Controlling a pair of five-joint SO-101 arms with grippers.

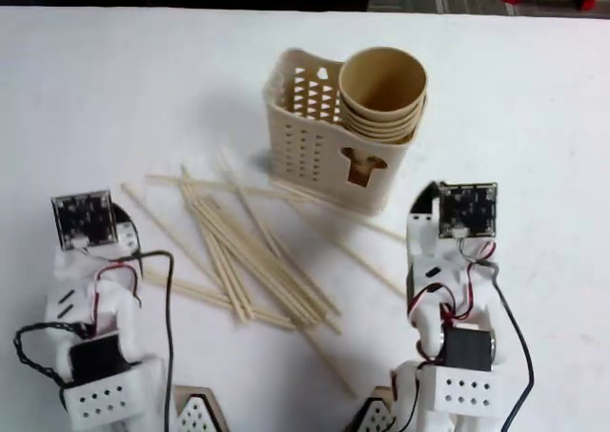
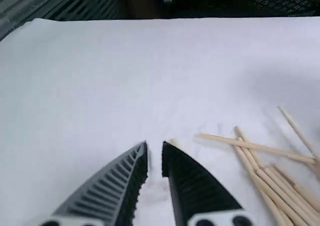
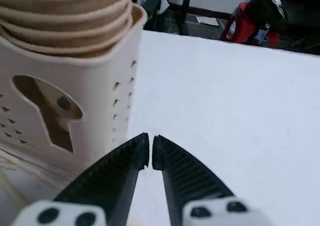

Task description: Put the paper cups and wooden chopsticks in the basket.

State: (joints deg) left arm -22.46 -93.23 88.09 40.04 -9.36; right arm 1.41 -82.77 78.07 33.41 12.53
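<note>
Item 1. Basket (image 1: 324,155): one, cream plastic with perforated walls and a cut-out handle hole, standing upright on the white table (image 1: 114,89) toward 12 o'clock in the high view.

Item 2. Paper cups (image 1: 383,84): one nested stack, at least four tan rims showing, sitting mouth-up in the basket's 3 o'clock end.

Item 3. Wooden chopsticks (image 1: 248,251): well over ten pale thin sticks, too crossed for an exact count, lying loose on the table at the basket's 7 o'clock, a few running under its front edge.

Item 4. Left gripper (image 2: 154,158): one, fingers clenched nearly together on nothing, hovering over bare table with chopstick tips at its 3 o'clock.

Item 5. Right gripper (image 3: 150,148): one, fingers closed and grasping nothing, pointing just beside the basket's corner.

Note: the high view is looking into the top cup's hollow, while the right wrist view is showing the stacked rims side-on.
</note>
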